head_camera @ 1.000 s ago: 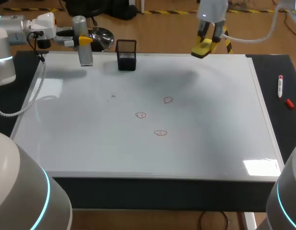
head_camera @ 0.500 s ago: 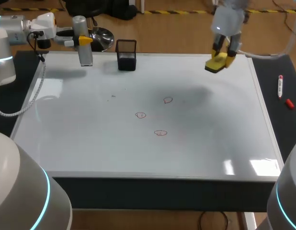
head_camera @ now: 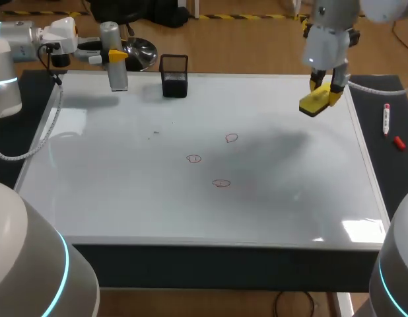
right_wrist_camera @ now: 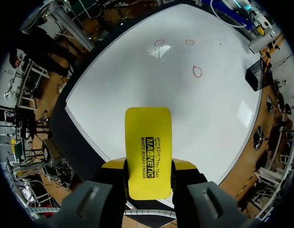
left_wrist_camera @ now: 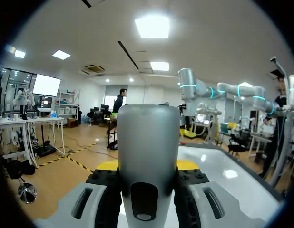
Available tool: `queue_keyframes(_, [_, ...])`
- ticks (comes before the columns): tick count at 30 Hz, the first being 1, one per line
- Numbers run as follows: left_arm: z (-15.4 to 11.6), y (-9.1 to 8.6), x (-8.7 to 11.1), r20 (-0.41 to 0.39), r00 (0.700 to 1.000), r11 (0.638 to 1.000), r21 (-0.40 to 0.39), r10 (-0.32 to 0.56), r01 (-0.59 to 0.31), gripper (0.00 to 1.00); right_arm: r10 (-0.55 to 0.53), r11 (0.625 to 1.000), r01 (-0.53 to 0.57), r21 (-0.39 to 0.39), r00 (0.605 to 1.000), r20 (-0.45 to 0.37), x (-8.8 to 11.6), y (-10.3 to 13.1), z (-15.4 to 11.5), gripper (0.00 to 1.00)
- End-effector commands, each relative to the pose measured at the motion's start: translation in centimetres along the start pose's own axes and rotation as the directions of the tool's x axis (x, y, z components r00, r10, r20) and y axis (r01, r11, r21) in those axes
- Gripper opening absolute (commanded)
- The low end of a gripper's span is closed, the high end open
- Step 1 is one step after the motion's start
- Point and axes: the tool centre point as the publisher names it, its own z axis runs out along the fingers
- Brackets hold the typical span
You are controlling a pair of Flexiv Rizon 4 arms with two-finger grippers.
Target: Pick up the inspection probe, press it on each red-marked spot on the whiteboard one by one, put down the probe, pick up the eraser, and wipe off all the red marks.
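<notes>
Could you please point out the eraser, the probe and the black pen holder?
eraser (right_wrist_camera: 148, 156), right wrist view, middle of its yellow back.
probe (head_camera: 118, 76), head view, lower part of its grey body.
pen holder (head_camera: 175, 86), head view, its front wall.

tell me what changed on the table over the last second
The right end effector, shut on the eraser, carried it rightward and nearer, from the whiteboard's far edge to above its right side. Nothing was grasped or released. The left end effector holding the probe, the holder and the red marks stayed put.
</notes>
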Motion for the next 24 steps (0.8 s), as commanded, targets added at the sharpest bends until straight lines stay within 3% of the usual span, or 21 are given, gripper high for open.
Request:
queue_keyframes(1, [0.1, -0.1, 0.0, -0.001, 1.000, 1.000, 0.000, 0.000, 0.000, 0.00, 0.015, 0.985, -0.028, 0.170, 0.997, 0.078, 0.9, -0.3, 0.1, 0.00])
queue_keyframes(7, [0.1, -0.1, 0.0, -0.001, 1.000, 1.000, 0.000, 0.000, 0.000, 0.00, 0.040, 0.986, -0.056, 0.157, 0.994, 0.102, 1.0, -1.1, 0.1, 0.00])
queue_keyframes(14, [0.1, -0.1, 0.0, -0.001, 1.000, 1.000, 0.000, 0.000, 0.000, 0.00, 0.075, 0.994, -0.085, 0.064, 0.987, 0.139, 0.9, -1.5, 0.8, 0.00])
queue_keyframes(24, [0.1, -0.1, 0.0, -0.001, 1.000, 1.000, 0.000, 0.000, 0.000, 0.00, 0.081, 0.994, -0.091, 0.059, 0.986, 0.144, 0.2, -2.9, 1.3, 0.00])
